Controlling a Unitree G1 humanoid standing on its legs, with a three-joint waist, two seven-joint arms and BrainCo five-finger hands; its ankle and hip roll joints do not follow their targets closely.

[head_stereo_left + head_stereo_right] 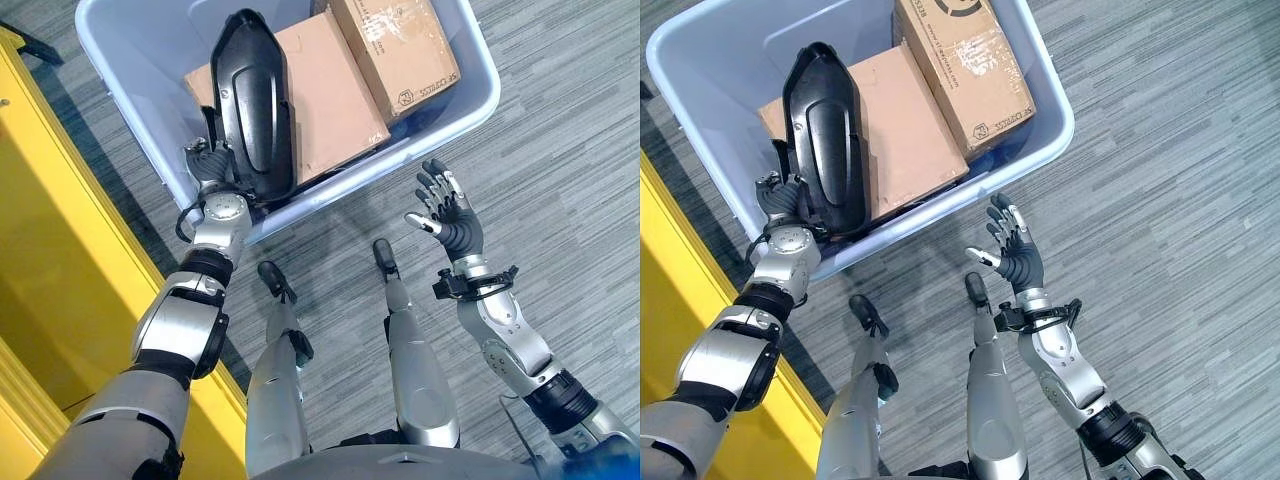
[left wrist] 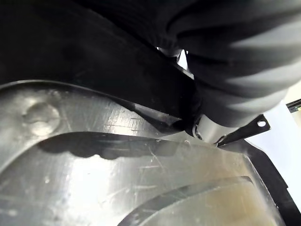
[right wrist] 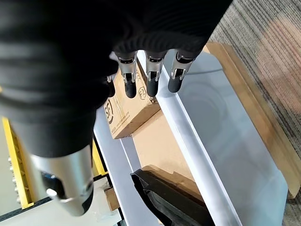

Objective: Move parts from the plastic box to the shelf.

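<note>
A long glossy black moulded part (image 1: 250, 100) stands tilted in the pale blue plastic box (image 1: 470, 110), its lower end over the box's near rim. My left hand (image 1: 208, 162) is at that lower end, fingers curled against the part's edge. The left wrist view has the part's shiny surface (image 2: 117, 165) right under the left hand's ribbed cover (image 2: 235, 70). My right hand (image 1: 450, 215) hovers open over the carpet, just outside the box's near rim, holding nothing; its fingers (image 3: 150, 80) point straight toward the box rim (image 3: 188, 141).
Two cardboard boxes lie in the plastic box: a flat one (image 1: 330, 90) under the black part and a smaller one (image 1: 395, 45) at the far right. The yellow shelf (image 1: 60, 250) runs along my left side. Grey carpet (image 1: 560, 180) surrounds the box.
</note>
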